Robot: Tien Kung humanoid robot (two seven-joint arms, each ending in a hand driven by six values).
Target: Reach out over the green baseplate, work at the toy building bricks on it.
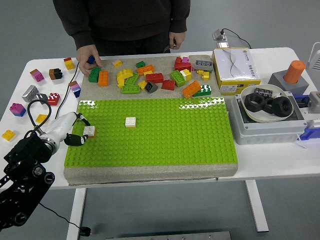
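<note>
White little brick (89,131) near the green studded baseplate's (165,135) left edge is almost fully in view at the robot's left hand (75,131), fingers curled loosely around it; actual grip is hard to tell.

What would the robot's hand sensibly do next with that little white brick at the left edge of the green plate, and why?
Probably close the left hand on the white brick beside it. The fingers sit right next to it on the green baseplate, but a firm grasp isn't clear yet.
</note>
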